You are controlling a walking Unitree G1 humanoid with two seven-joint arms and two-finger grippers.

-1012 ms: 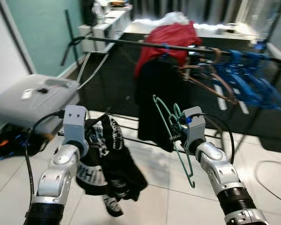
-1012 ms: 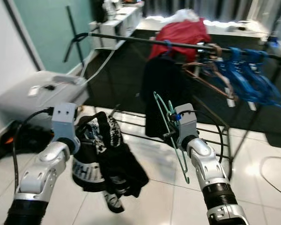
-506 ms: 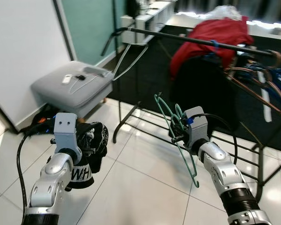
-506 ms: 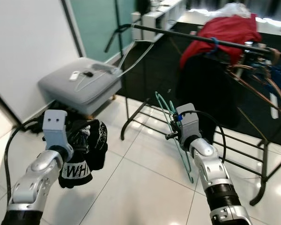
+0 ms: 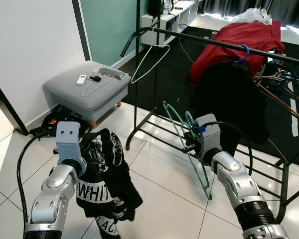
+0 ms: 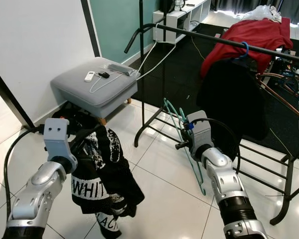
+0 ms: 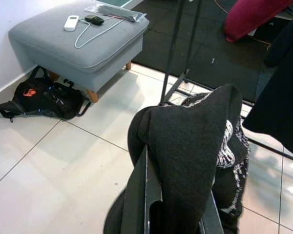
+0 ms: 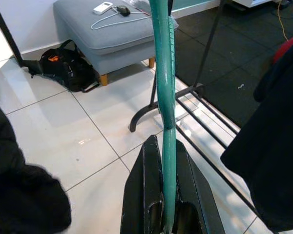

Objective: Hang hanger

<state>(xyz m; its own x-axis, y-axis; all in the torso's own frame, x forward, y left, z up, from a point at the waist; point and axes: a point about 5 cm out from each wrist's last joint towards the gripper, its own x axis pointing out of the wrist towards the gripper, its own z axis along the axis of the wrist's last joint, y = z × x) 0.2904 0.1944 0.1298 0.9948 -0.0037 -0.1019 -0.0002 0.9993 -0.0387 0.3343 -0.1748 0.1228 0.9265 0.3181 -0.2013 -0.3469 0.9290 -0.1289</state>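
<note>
Grey ottoman (image 5: pixel 87 92) against wall; black bag (image 7: pixel 44 100) just beside.

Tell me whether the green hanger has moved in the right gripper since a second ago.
No. The green hanger sits the same in the right gripper, hook up; the clothes rail shifted only because the camera turned.

White letters "WHIT" stand on the black garment (image 5: pixel 105 184)

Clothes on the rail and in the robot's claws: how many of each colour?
Black garment, hanging from the rail: 1
Black garment with white lettering, held by the robot: 1
Total: 2
</note>
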